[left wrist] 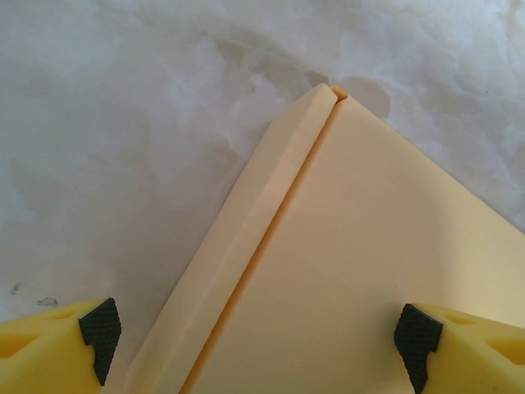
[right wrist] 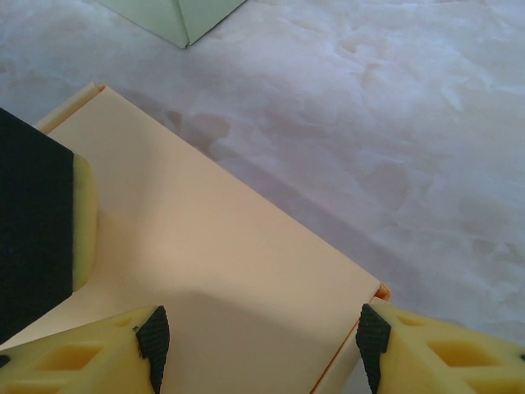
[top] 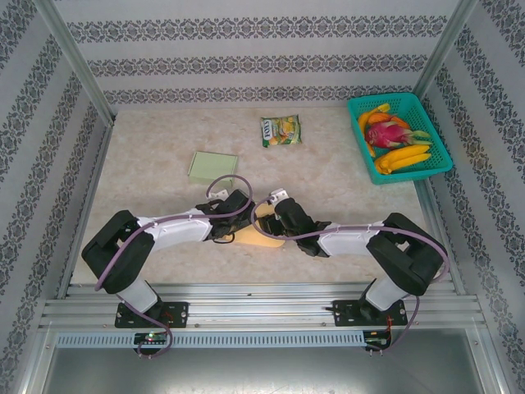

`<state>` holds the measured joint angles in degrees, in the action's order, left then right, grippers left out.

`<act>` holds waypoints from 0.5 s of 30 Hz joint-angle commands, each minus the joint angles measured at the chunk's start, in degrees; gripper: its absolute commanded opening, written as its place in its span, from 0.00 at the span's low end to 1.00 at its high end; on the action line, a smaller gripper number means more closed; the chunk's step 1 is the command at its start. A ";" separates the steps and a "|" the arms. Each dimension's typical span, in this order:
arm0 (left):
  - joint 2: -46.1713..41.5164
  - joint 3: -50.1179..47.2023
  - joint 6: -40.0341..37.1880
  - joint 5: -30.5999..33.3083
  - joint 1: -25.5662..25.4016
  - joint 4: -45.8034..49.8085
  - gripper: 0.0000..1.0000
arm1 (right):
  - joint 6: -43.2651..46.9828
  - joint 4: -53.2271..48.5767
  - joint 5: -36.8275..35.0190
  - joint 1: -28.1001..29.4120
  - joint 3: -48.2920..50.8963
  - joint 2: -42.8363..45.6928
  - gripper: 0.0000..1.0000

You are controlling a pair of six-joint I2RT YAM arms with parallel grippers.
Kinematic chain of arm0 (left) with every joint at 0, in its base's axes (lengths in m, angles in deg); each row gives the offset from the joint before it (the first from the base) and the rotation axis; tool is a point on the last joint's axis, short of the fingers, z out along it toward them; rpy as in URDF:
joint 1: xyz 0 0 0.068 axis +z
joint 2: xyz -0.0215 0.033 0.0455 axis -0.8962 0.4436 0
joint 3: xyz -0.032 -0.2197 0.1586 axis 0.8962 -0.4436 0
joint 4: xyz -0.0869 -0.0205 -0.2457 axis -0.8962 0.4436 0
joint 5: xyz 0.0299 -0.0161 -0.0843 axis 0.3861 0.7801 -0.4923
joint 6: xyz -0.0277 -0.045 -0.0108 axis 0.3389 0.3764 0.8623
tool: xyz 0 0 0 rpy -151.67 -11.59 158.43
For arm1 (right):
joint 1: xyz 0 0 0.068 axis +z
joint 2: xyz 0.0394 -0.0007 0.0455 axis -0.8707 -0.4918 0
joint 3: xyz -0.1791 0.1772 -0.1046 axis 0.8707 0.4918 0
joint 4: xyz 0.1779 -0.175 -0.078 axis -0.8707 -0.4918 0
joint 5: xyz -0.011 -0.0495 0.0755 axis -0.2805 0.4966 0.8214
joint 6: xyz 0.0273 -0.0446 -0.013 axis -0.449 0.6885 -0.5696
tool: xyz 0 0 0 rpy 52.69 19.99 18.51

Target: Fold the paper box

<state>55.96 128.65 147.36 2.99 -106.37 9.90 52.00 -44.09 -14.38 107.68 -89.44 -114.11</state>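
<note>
A pale orange paper box (top: 261, 238) lies flat on the table between my two grippers. In the left wrist view the box (left wrist: 369, 246) shows a narrow folded flap (left wrist: 271, 189) along its left edge. My left gripper (left wrist: 258, 336) hovers open over it, one finger off the flap side and the other above the panel. My right gripper (right wrist: 262, 345) is open above the box (right wrist: 213, 238), its right fingertip (right wrist: 373, 341) by the box's corner edge. The left gripper's finger (right wrist: 33, 222) presses in at the left of that view. From above, both grippers (top: 246, 215) (top: 275, 217) meet over the box.
A flat green paper box (top: 212, 167) lies behind the left arm, and its corner (right wrist: 176, 16) shows in the right wrist view. A snack packet (top: 280, 130) sits mid-back. A teal basket (top: 439, 152) of fruit stands at the back right. Patterned walls enclose the table.
</note>
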 commanded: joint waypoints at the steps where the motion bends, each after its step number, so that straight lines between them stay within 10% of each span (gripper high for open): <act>1: 3.39 -3.31 2.54 -5.57 -1.25 1.22 0.87 | -2.77 -5.03 3.77 1.38 2.59 -3.70 0.64; 15: 5.64 -1.55 8.72 -8.46 -1.20 4.49 0.87 | -4.83 -0.96 4.47 3.20 2.90 -5.93 0.64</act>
<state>56.95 128.67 153.55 1.99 -106.34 8.26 50.23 -39.15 -18.23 108.16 -88.96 -116.58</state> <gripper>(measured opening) 0.871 0.640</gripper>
